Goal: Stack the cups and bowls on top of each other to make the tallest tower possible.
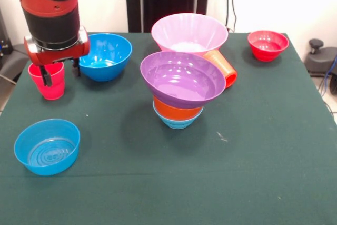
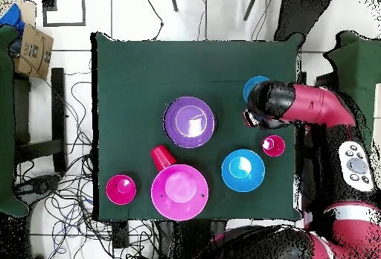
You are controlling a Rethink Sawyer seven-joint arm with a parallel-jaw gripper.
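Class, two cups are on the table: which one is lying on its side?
The orange-red cup, tipped over between the large pink bowl and the purple bowl. The pinkish-red cup stands upright behind the gripper.

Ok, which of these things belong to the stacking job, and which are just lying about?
Job:
- stacked: purple bowl, orange bowl, light-blue bowl
- large pink bowl
- deep blue bowl
- small blue bowl
- small red bowl
- pinkish-red cup
- orange-red cup
- gripper, open

Lying about:
- cardboard box
- floor cables
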